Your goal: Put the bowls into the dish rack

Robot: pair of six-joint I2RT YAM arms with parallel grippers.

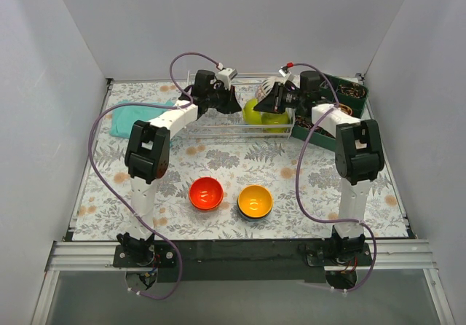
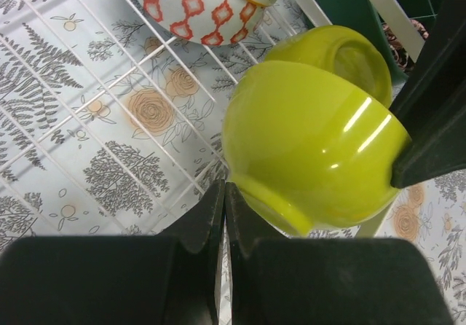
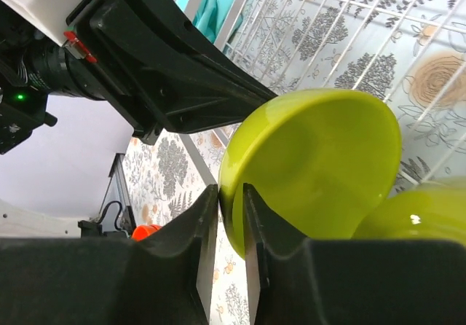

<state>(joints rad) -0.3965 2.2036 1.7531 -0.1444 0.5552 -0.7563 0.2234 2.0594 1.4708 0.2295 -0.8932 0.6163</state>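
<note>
The white wire dish rack [image 1: 211,130] stands at the back middle. Two lime-green bowls [image 1: 266,115] sit at its right end, with a red-diamond patterned bowl [image 1: 267,88] behind them. My right gripper [image 3: 230,194] is shut on the rim of the nearer lime-green bowl [image 3: 313,165], which is tilted on edge over the rack wires [image 3: 349,19]. The other lime-green bowl [image 3: 415,219] lies against it. My left gripper [image 2: 224,194] is shut and empty, its tips right beside that same bowl [image 2: 313,150]. A red-orange bowl [image 1: 206,193] and an orange-yellow bowl [image 1: 255,200] sit on the mat near the front.
A dark green compartment tray [image 1: 342,99] stands right of the rack. A teal cloth [image 1: 135,115] lies left of it. Both arms [image 1: 175,121] reach over the rack and their grippers nearly meet. White walls close the sides and back.
</note>
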